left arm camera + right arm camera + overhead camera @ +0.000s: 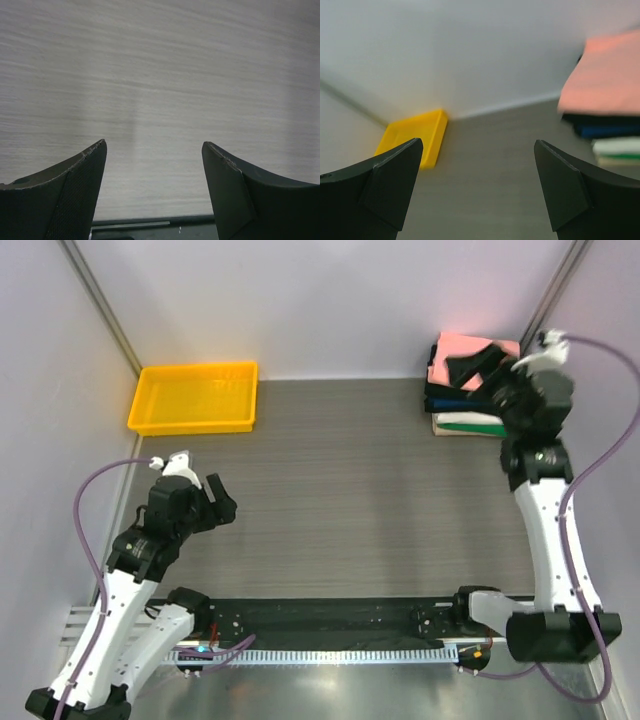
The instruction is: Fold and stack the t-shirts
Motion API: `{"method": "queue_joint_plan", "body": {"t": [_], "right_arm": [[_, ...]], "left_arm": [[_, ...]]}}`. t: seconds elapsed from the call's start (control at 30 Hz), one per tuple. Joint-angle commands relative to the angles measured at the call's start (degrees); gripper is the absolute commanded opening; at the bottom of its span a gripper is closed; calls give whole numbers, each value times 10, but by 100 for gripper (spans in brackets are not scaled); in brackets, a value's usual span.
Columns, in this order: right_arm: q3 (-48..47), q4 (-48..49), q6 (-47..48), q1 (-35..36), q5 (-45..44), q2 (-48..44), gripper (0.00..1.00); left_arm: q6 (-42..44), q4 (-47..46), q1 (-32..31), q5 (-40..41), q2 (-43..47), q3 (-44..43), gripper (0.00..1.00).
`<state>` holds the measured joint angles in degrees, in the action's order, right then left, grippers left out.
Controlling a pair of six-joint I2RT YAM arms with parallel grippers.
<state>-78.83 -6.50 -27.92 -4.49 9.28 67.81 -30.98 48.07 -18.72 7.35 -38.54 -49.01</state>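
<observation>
Top external view: stack of at least 6 folded t-shirts at far right corner of grey wood-grain table (350, 470). Salmon-pink soft cotton t-shirt (452, 348) on top, then black shirt (600, 120), dark blue shirt (605, 131), white shirt (615, 146), green shirt (470, 428), beige shirt.

Right gripper (475, 365) over stack, jaws wide apart, nothing between.

Left gripper (222, 502) over bare table near left, jaws apart, empty.

Yellow plastic tray (190, 425) far left, well apart.

Right fingers high above stack, clear of pink fold. Pink edge seems to jut past layers below.
</observation>
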Motion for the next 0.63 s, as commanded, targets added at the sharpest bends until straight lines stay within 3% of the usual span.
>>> {"method": "queue_joint_plan", "body": {"t": [0.0,0.1,0.17,0.2,0.23,0.47,0.6], "right_arm": [[133,-40,-38,45,91,-104,100],[264,-71,-57,91,113,-209,100],[292,-124,-53,95,112,-259,100],[303,-139,-53,96,108,-278,100],[315,-154,-48,96,112,-321,100],[317,-222,-73,96,109,-452,100],[289,-259,-65,95,97,-443,100]], "left_arm": [[15,-51,3,64,41,12,78],[37,-89,4,74,80,48,82],[37,-108,4,108,93,77,88],[3,-125,4,136,95,87,89],[-28,-133,4,217,96,102,90],[0,-261,4,283,33,191,95],[35,-362,4,296,6,223,95]]}}
